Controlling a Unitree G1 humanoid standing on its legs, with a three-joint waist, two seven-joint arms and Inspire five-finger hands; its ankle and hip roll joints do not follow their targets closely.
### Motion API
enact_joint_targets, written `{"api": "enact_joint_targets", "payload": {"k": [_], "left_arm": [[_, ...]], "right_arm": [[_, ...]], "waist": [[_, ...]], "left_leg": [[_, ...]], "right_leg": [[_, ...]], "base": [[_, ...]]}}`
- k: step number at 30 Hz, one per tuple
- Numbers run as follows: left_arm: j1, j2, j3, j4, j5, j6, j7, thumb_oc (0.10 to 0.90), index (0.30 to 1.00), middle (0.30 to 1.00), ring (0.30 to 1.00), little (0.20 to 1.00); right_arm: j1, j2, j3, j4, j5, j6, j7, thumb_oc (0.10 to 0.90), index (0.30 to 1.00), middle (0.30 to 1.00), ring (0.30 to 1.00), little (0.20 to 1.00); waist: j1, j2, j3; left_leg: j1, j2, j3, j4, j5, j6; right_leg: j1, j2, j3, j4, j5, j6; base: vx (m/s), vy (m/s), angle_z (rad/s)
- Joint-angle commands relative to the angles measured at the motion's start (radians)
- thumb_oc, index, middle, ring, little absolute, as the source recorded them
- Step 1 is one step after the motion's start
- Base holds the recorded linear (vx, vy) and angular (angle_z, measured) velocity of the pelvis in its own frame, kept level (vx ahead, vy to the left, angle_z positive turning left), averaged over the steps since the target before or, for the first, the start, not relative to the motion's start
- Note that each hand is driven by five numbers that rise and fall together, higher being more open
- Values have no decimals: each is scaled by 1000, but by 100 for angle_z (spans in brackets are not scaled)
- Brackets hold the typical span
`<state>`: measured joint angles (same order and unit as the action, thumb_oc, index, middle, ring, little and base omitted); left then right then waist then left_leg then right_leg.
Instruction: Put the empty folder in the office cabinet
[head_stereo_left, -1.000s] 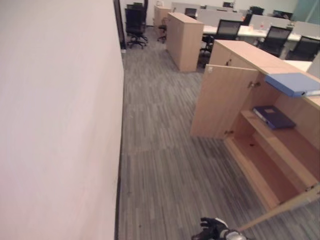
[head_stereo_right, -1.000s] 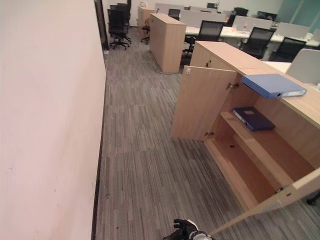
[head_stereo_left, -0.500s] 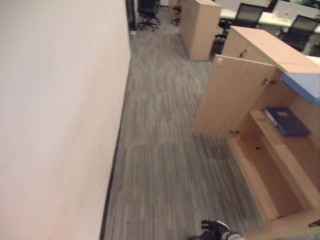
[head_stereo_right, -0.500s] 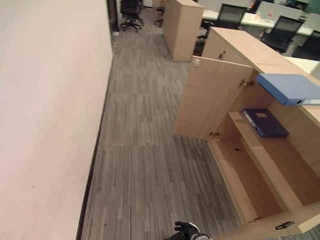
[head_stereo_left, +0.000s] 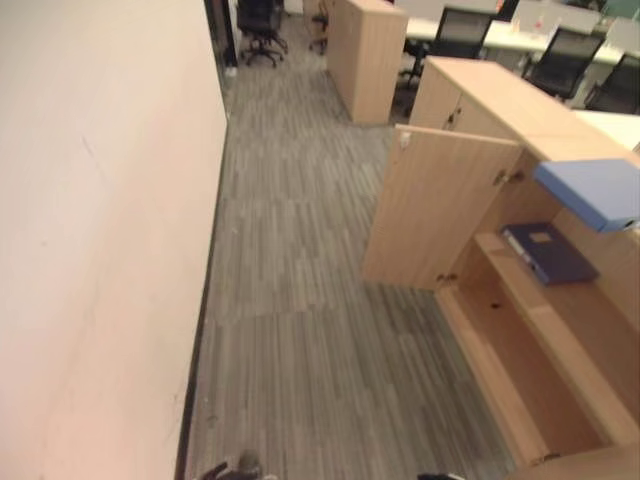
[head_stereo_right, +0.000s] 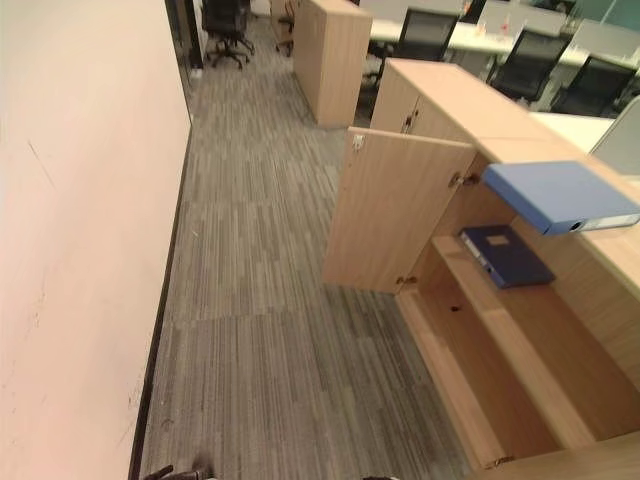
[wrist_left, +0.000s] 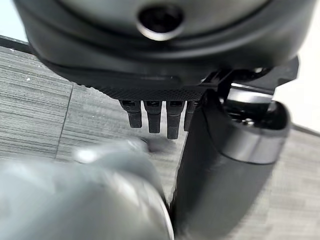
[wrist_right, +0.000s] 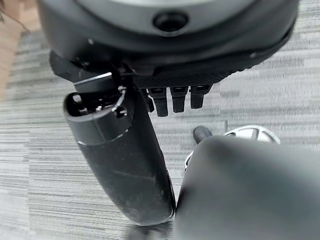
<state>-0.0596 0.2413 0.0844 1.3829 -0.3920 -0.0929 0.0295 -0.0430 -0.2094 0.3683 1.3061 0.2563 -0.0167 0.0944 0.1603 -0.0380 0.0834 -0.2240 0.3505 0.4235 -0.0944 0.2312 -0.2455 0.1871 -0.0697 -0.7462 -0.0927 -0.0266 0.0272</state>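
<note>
Two hands hang empty above the carpet, the left hand (wrist_left: 165, 65) and right hand (wrist_right: 165, 65) with fingers (wrist_right: 179, 99) straight and relaxed. Well apart from the fingers, a light blue folder (head_stereo_right: 560, 195) lies atop the open cabinet (head_stereo_right: 470, 300); a dark folder (head_stereo_right: 505, 255) rests on its shelf.

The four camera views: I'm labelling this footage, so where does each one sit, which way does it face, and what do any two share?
Left eye view: on the head, looking down at the open cabinet, light blue folder on top, dark folder on its shelf.
Right eye view: beside it, same scene, slightly shifted.
Left wrist view: along the left hand, fingers relaxed, toward carpet.
Right wrist view: along the right hand, also empty, toward carpet.
Both eyes share the cabinet and folders.
</note>
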Motion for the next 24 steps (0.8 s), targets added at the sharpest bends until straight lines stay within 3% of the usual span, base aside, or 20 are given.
{"api": "enact_joint_targets", "payload": {"k": [1, 2, 3, 4, 7, 8, 9, 10, 11, 12, 14, 15, 16, 17, 20, 22, 24], "left_arm": [[59, 47, -13, 58, 12, 10, 2, 800, 900, 900, 900, 900], [79, 44, 5, 70, 13, 14, 2, 800, 900, 900, 900, 900], [85, 42, 6, 78, 25, 18, -1, 800, 900, 900, 900, 900], [85, 43, 6, 78, 25, 18, -1, 800, 900, 900, 900, 900], [72, 45, -8, 79, 48, 23, -6, 800, 900, 900, 900, 900], [72, 46, -8, 78, 48, 24, -7, 800, 900, 900, 900, 900], [62, 60, -12, 72, 44, 22, -11, 800, 900, 900, 900, 900], [62, 61, -12, 72, 44, 22, -12, 800, 900, 900, 900, 900], [53, 71, -19, 65, 36, 28, -13, 800, 900, 900, 900, 900], [57, 86, -21, 62, 39, 31, -19, 800, 900, 900, 900, 900], [62, 93, -18, 65, 46, 36, -22, 800, 900, 900, 900, 900], [69, 99, -12, 67, 58, 39, -25, 800, 900, 900, 900, 900], [70, 99, -10, 66, 58, 39, -25, 800, 900, 900, 900, 900], [70, 101, -3, 68, 59, 39, -24, 800, 900, 900, 900, 900], [80, 92, 18, 76, 50, 35, -21, 800, 900, 900, 900, 900], [87, 87, 35, 77, 57, 33, -17, 800, 900, 900, 900, 900], [95, 87, 49, 77, 67, 30, -13, 800, 900, 900, 900, 900]], "right_arm": [[-37, -5, -20, 4, -16, -24, -2, 800, 900, 900, 900, 900], [-34, 8, -22, 12, -25, -19, 4, 800, 900, 900, 900, 900], [-29, 22, -32, 23, -30, -12, 8, 800, 900, 900, 900, 900], [-28, 23, -32, 23, -30, -12, 8, 800, 900, 900, 900, 900], [-12, 52, -33, 37, -45, -2, 20, 800, 900, 900, 900, 900], [-12, 53, -33, 36, -45, -1, 20, 800, 900, 900, 900, 900], [-9, 62, -29, 27, -43, -2, 29, 800, 900, 900, 900, 900], [-9, 62, -29, 26, -43, -1, 29, 800, 900, 900, 900, 900], [-9, 72, -18, 8, -40, -1, 34, 800, 900, 900, 900, 900], [-11, 80, -8, -13, -40, -4, 37, 800, 900, 900, 900, 900], [-12, 83, -1, -22, -45, -5, 36, 800, 900, 900, 900, 900], [-15, 84, 6, -31, -61, -4, 38, 800, 900, 900, 900, 900], [-15, 84, 7, -32, -61, -4, 38, 800, 900, 900, 900, 900], [-21, 84, 11, -40, -71, -4, 40, 800, 900, 900, 900, 900], [-48, 90, 27, -66, -96, -10, 43, 800, 900, 900, 900, 900], [-57, 95, 44, -78, -97, -10, 44, 800, 900, 900, 900, 900], [-61, 99, 58, -83, -93, -9, 45, 800, 900, 900, 900, 900]], "waist": [[29, -31, 14], [38, -23, -14], [46, -33, -39], [48, -36, -37], [45, -70, -57], [46, -75, -55], [38, -87, -58], [38, -92, -56], [26, -98, -49], [21, -91, -41], [23, -88, -35], [20, -83, -32], [17, -81, -32], [9, -69, -26], [-7, -44, -9], [-6, -41, 3], [-5, -56, 8]], "left_leg": [[-20, -13, -41, 7, 29, 43], [18, -18, -31, 7, 41, 54], [64, -44, -1, 7, 36, 77], [68, -47, 2, 7, 34, 78], [125, -135, 20, 21, -32, 137], [129, -143, 24, 20, -36, 141], [170, -225, 23, 37, -105, 194], [173, -233, 25, 35, -109, 199], [226, -316, 24, 21, -157, 250], [276, -368, 25, 7, -206, 286], [302, -385, 31, 7, -233, 299], [330, -392, 49, 7, -260, 302], [331, -391, 46, 7, -261, 302], [340, -385, 57, 7, -269, 298], [372, -369, 107, 7, -273, 272], [385, -365, 132, 7, -267, 258], [398, -372, 151, 7, -264, 247]], "right_leg": [[-8, -97, 29, 111, -5, 76], [27, -107, 50, 124, -25, 84], [63, -146, 60, 137, -28, 95], [64, -150, 62, 139, -27, 97], [82, -265, 59, 225, 60, 144], [81, -276, 62, 231, 61, 149], [72, -373, 69, 343, 178, 182], [70, -384, 73, 350, 179, 188], [38, -472, 94, 494, 300, 210], [0, -533, 93, 604, 373, 230], [-18, -571, 63, 654, 390, 235], [-30, -597, -24, 660, 393, 235], [-26, -595, -26, 659, 393, 235], [-50, -582, -72, 650, 376, 235], [-147, -496, -208, 508, 355, 235], [-179, -416, -249, 340, 385, 235], [-212, -357, -267, 219, 415, 235]], "base": [[411, 329, -47], [559, 456, -86], [562, 461, -77], [440, 385, -66], [312, 314, -33], [393, 506, -29], [274, 388, -10], [477, 710, 12], [423, 659, 32], [416, 645, 34], [267, 329, 29], [243, 240, 14], [223, 187, 16], [122, 94, -2], [114, 18, -24], [56, -92, -55], [79, -147, -46]]}}
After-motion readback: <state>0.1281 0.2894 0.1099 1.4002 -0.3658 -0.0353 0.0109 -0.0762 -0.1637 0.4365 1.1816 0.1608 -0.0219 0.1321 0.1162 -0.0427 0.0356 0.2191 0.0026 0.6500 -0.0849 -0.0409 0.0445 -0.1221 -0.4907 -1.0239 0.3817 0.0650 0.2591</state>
